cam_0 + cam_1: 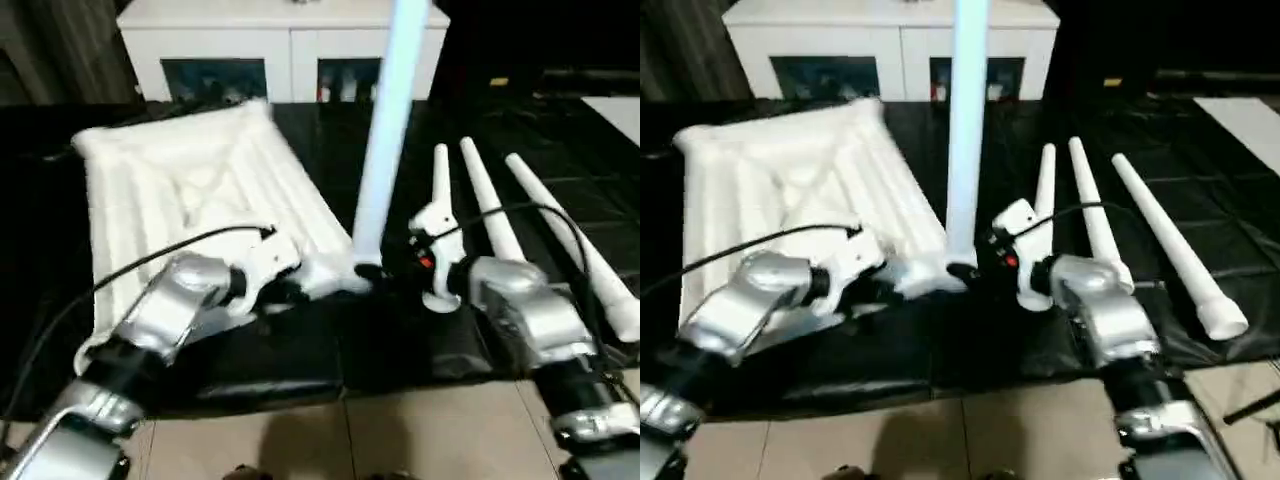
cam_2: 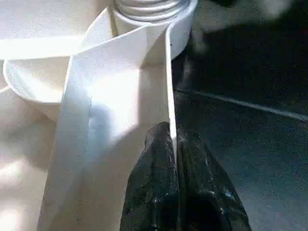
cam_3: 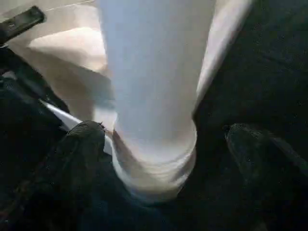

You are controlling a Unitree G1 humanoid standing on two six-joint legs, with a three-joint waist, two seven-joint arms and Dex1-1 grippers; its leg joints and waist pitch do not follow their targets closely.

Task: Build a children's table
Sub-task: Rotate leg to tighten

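Table top (image 1: 200, 190), one: white, square, lying underside up on the black-covered work table (image 1: 400, 350), occupying the left centre of the head views, its ribs and X-brace facing up. Legs, four in all, white and tapered. One upright leg (image 1: 385, 140) stands at the centre of the frame, its lower end seated in the corner socket (image 2: 154, 19) at the top's near right corner; its upper end runs out of the frame at the top. Three loose legs lie on the black cover in the right half of the frame, fanned side by side: first loose leg (image 1: 440, 185) just right of the upright one, second loose leg (image 1: 487, 205) beside it, third loose leg (image 1: 1165, 240) furthest right, its wide end near the table's front edge. Grippers, two. Left gripper (image 2: 174, 144): at the lower centre left, black fingers (image 2: 154, 192) together, clamped on a thin rib of the table top just beside the corner socket. Right gripper (image 3: 159, 139): at the base of the upright leg, jaws apart, one finger on each side of the leg, neither visibly touching it. White cabinet (image 1: 280, 40), one, with glass doors, at the upper centre behind the work table.
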